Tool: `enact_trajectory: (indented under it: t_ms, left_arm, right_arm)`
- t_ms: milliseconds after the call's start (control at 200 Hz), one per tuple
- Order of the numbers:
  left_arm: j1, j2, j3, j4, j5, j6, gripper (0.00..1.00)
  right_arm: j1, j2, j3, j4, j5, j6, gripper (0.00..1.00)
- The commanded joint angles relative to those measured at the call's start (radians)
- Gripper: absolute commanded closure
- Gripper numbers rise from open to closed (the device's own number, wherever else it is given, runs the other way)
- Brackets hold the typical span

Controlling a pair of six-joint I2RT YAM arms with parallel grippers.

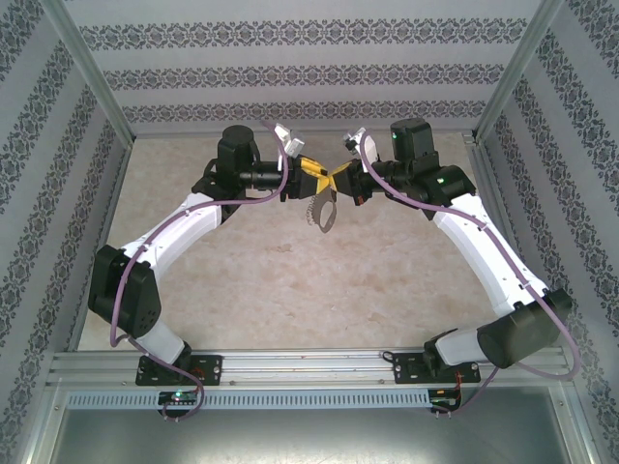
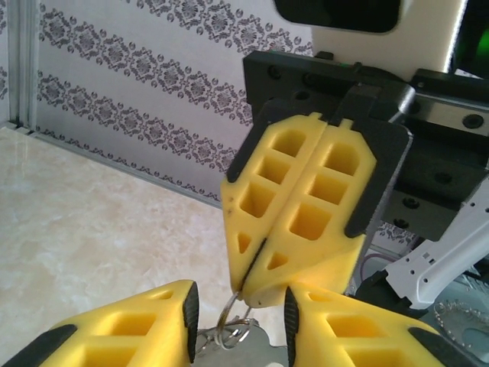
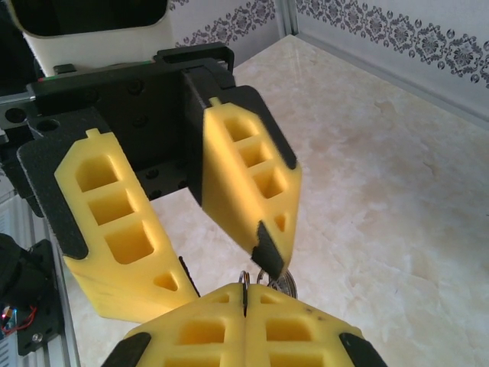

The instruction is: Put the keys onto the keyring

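Both grippers meet above the far middle of the table. My right gripper point(image 1: 338, 179) point(image 3: 244, 297) is shut, pinching one small ring point(image 3: 245, 278) of the keyring point(image 1: 325, 213), which hangs below it. In the left wrist view the right gripper point(image 2: 245, 287) comes down from above. Its tip sits between the fingers of my left gripper point(image 2: 238, 325). The left gripper is open, and the small rings point(image 2: 229, 330) and the grey metal plate point(image 2: 263, 356) lie in its gap, clear of both pads. The left gripper point(image 3: 229, 267) stands wide either side of the ring. The keys are out of view.
The beige marbled table point(image 1: 290, 280) lies below the grippers. Patterned walls point(image 1: 290, 72) and metal frame posts point(image 1: 92, 92) close in the back and sides. A rail point(image 1: 309, 367) runs along the near edge by the arm bases.
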Motion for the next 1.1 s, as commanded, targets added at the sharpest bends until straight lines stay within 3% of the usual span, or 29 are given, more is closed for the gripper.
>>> enact_trajectory:
  t_ms: [0,210,395,425,495,639,669,764,864,1099]
  left_arm:
    - [-0.014,0.010,-0.004,0.065,0.036,-0.020,0.71]
    - [-0.014,0.008,-0.025,0.121,0.046,-0.046,0.81]
    - [-0.014,0.006,-0.028,0.127,0.043,-0.047,0.79]
    - [-0.014,0.006,-0.028,0.127,0.041,-0.047,0.82]
    - [-0.014,0.008,-0.028,0.128,0.038,-0.047,1.00]
    - [-0.014,0.003,-0.031,0.132,0.027,-0.041,1.00]
    - [-0.014,0.001,-0.034,0.135,0.021,-0.041,1.00]
    - [-0.015,-0.005,-0.043,0.163,0.008,-0.045,1.00]
    - [-0.014,-0.006,-0.051,0.196,0.002,-0.062,1.00]
    - [-0.014,-0.012,-0.047,0.233,0.007,-0.092,1.00]
  right_arm:
    - [0.005,-0.017,-0.008,0.032,-0.028,0.008,1.00]
    - [-0.002,-0.009,-0.011,0.044,-0.024,0.021,1.00]
    - [-0.002,-0.006,-0.011,0.054,-0.030,0.030,1.00]
    - [-0.003,-0.007,-0.012,0.058,-0.031,0.032,1.00]
    - [-0.003,-0.007,-0.014,0.064,-0.038,0.038,1.00]
    - [-0.015,-0.035,-0.032,0.091,-0.023,0.073,1.00]
    - [-0.022,-0.045,-0.041,0.104,-0.023,0.083,0.93]
    - [-0.050,-0.086,-0.074,0.149,-0.044,0.122,0.89]
    - [-0.080,-0.135,-0.119,0.195,-0.024,0.170,0.68]
    - [-0.116,-0.230,-0.274,0.307,0.065,0.246,0.64]
